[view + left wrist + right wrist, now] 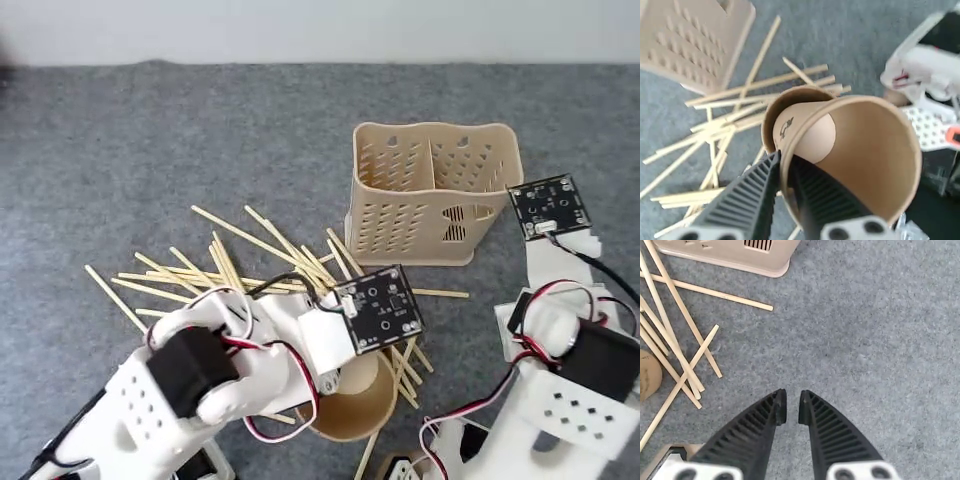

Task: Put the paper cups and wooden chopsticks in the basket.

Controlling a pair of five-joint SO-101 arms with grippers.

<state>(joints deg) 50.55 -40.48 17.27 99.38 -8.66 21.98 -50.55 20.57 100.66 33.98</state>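
My left gripper (pixel 785 162) is shut on the rim of a brown paper cup (pixel 860 150), one finger inside and one outside. The cup is held mouth up, toward the camera. In the high view the cup (pixel 360 405) sits near the front edge under the left arm, on the edge of the scattered wooden chopsticks (pixel 250 260). The beige slotted basket (pixel 432 195) stands upright beyond them. My right gripper (pixel 791 407) hangs over bare carpet, its fingers almost together with nothing between them. A few chopsticks (pixel 675 330) and the edge of a cup (pixel 647 375) lie beside it.
Grey carpet (pixel 150 140) covers the table, and there is free room on the left and at the back. The basket has two compartments. The right arm's white body (pixel 560 380) fills the front right corner.
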